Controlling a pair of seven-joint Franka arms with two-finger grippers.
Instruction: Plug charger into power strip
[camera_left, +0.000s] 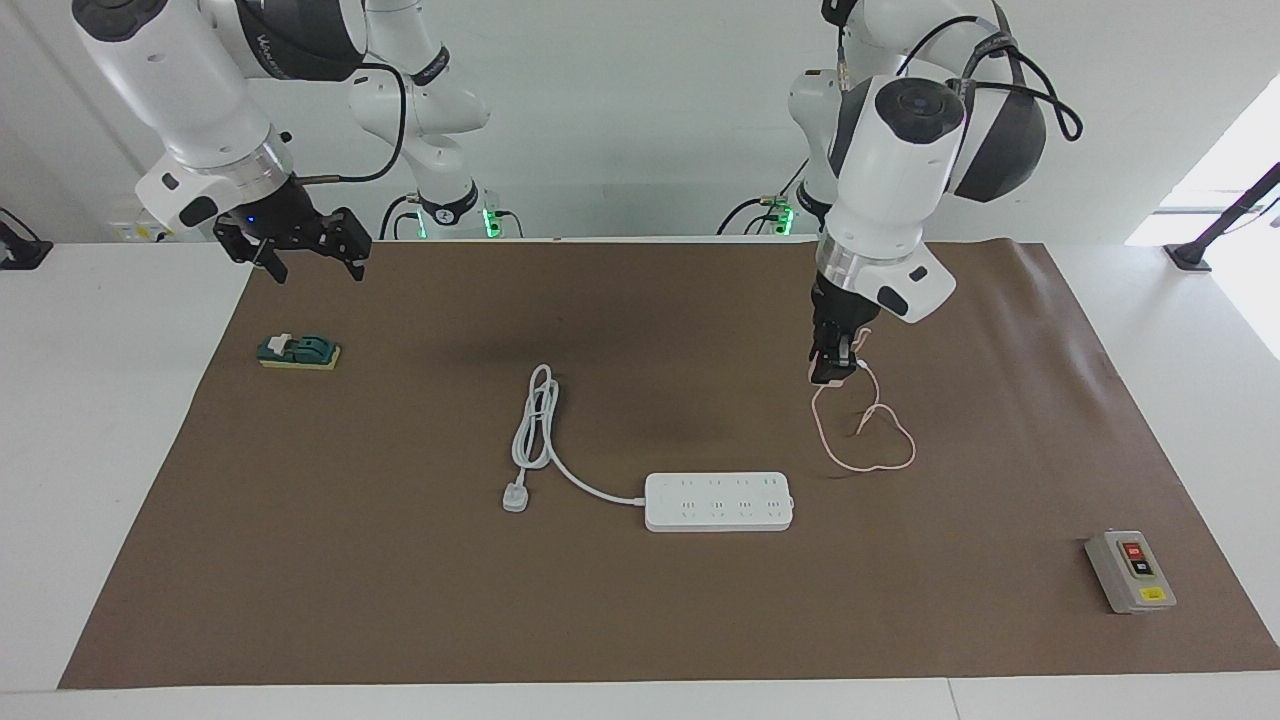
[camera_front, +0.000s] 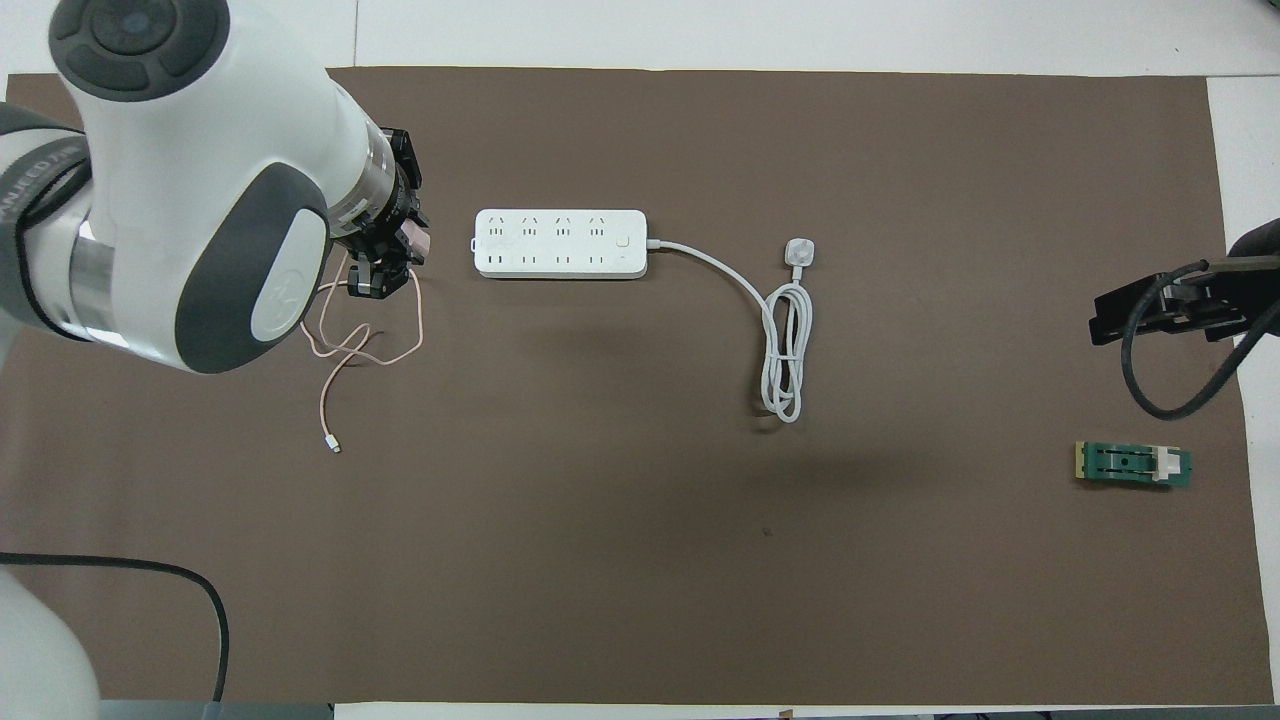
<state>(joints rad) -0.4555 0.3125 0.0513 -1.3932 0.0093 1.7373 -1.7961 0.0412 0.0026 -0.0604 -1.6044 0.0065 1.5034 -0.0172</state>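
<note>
The white power strip (camera_left: 718, 501) lies flat in the middle of the brown mat, also in the overhead view (camera_front: 560, 243). Its thick white cord coils toward the right arm's end and stops at a white plug (camera_left: 515, 497). My left gripper (camera_left: 830, 368) hangs above the mat, off the strip's end toward the left arm's side. It is shut on the pale pink charger (camera_front: 414, 241). The thin pink cable (camera_left: 868, 445) trails from it in loops on the mat. My right gripper (camera_left: 312, 266) is open and empty, raised over the mat's edge at the right arm's end, about midway along.
A small green and yellow part (camera_left: 298, 351) lies on the mat under the right gripper's area. A grey box with red and black buttons (camera_left: 1130, 570) stands at the left arm's end, farther from the robots than the strip.
</note>
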